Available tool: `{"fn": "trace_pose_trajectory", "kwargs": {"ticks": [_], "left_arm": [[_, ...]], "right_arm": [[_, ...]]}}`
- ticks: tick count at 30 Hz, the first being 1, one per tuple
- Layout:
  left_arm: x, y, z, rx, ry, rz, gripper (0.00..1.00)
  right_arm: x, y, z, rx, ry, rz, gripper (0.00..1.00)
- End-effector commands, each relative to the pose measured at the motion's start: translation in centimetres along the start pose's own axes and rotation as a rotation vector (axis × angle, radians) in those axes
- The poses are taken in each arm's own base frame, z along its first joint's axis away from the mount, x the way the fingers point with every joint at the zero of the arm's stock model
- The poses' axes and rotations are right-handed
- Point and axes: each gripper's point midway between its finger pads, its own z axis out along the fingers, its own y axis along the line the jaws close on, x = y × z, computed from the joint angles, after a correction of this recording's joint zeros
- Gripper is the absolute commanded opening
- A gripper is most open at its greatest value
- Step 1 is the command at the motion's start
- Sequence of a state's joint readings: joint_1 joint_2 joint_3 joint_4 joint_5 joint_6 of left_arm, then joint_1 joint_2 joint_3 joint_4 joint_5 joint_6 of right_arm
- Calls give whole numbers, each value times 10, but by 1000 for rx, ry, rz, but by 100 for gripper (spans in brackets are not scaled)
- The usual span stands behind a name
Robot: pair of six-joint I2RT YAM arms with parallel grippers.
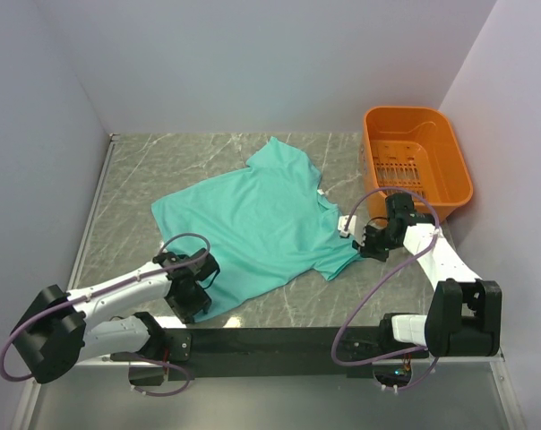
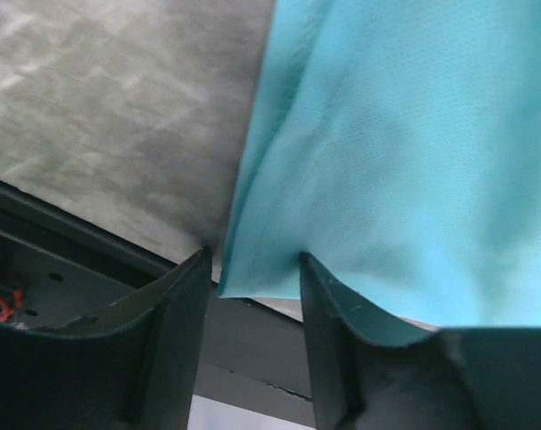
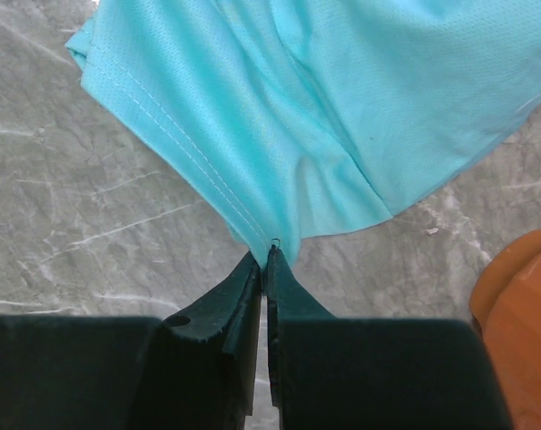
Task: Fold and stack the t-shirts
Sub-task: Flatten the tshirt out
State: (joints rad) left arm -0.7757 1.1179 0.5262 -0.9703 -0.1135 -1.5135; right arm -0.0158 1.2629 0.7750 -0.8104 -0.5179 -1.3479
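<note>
A teal t-shirt (image 1: 261, 224) lies spread flat across the grey marble table, collar toward the right. My left gripper (image 1: 197, 300) is at the shirt's near-left hem corner, by the table's front edge. In the left wrist view its jaws (image 2: 253, 269) stand apart, with the corner of the t-shirt (image 2: 396, 152) lying between them, unpinched. My right gripper (image 1: 364, 244) is at the shirt's near-right sleeve. The right wrist view shows this gripper (image 3: 266, 260) shut on a bunched fold of the t-shirt's (image 3: 297, 107) stitched sleeve edge.
An orange plastic basket (image 1: 450, 170) stands at the back right, close behind my right arm, and its rim (image 3: 521, 305) shows in the right wrist view. Grey walls enclose the table on three sides. A black rail (image 1: 279, 340) runs along the near edge.
</note>
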Motion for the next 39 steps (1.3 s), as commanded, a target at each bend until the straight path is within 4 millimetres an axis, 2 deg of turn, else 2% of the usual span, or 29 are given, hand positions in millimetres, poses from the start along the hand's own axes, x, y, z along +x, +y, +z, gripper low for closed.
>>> {"fn": "trace_pose_trajectory", "kwargs": {"ticks": [1, 2, 3, 6, 8, 12, 14, 18, 19, 20, 21, 22, 23, 24, 25, 26, 27, 28, 29, 30, 31, 32, 33, 34, 35, 36, 37, 38, 39], "left_arm": [[8, -10, 3, 38, 41, 4, 47], [8, -11, 3, 41, 41, 12, 43], [7, -13, 1, 48, 39, 11, 31], [3, -25, -11, 106, 24, 24, 8], [-2, -35, -24, 155, -1, 45, 0], [-16, -48, -49, 246, -70, 76, 0], [-27, -54, -62, 297, -109, 76, 0], [-47, -64, -73, 376, -124, 54, 0], [-55, -68, -76, 400, -131, 44, 0], [-75, -74, -81, 435, -165, 25, 0], [-83, -80, -87, 472, -160, 25, 0], [-93, -85, -92, 498, -173, 22, 0], [-120, -89, -102, 517, -220, 11, 0], [-133, -99, -112, 564, -238, 11, 0], [-141, -108, -116, 582, -216, 18, 0], [-169, -115, -139, 628, -275, 6, 0], [-186, -123, -151, 666, -306, -6, 0], [-195, -134, -165, 735, -297, 4, 0], [-228, -140, -184, 774, -348, -20, 0], [-246, -147, -199, 815, -375, -25, 0], [-265, -151, -213, 844, -398, -38, 0], [-291, -163, -247, 918, -441, -9, 0], [-305, -169, -268, 954, -482, -3, 0], [-321, -177, -283, 975, -516, 4, 0], [-337, -179, -343, 1054, -636, 28, 0], [-343, -181, -371, 1088, -686, 38, 0], [-349, -182, -390, 1105, -717, 47, 0], [-348, -175, -454, 1188, -841, 77, 0], [-346, -171, -481, 1221, -897, 92, 0]], "right_arm": [[-8, -6, -7, 9, -19, -17, 9], [-7, -5, -7, 6, -19, -17, 9], [-7, -4, -6, -1, -18, -13, 9], [-6, -2, -5, -5, -20, -11, 9], [-8, -3, -5, -4, -25, -19, 8], [-22, -2, -13, -4, -65, -35, 6], [-32, -8, -20, 17, -86, -37, 5], [-66, -20, -30, 47, -143, -34, 0], [-78, -29, -37, 72, -160, -38, 0], [-85, -35, -39, 89, -168, -32, 0], [-97, -42, -37, 101, -184, 2, 0], [-111, -57, -47, 149, -203, 0, 0], [-118, -66, -51, 172, -209, 10, 0], [-128, -76, -50, 184, -225, 49, 0], [-148, -91, -63, 221, -259, 32, 0], [-157, -101, -68, 241, -271, 42, 0], [-167, -116, -68, 261, -289, 55, 0], [-191, -135, -89, 316, -345, 77, 0], [-204, -148, -96, 345, -376, 89, 0], [-217, -172, -99, 388, -419, 164, 0], [-243, -195, -130, 470, -491, 163, 0], [-258, -211, -144, 512, -534, 179, 0], [-267, -233, -148, 555, -567, 253, 0], [-297, -251, -194, 645, -658, 231, 0], [-305, -268, -200, 675, -682, 259, 0], [-315, -278, -224, 728, -732, 304, 0], [-342, -279, -281, 811, -839, 262, 0], [-350, -284, -299, 843, -881, 269, 0], [-357, -281, -327, 873, -948, 288, 0]]}}
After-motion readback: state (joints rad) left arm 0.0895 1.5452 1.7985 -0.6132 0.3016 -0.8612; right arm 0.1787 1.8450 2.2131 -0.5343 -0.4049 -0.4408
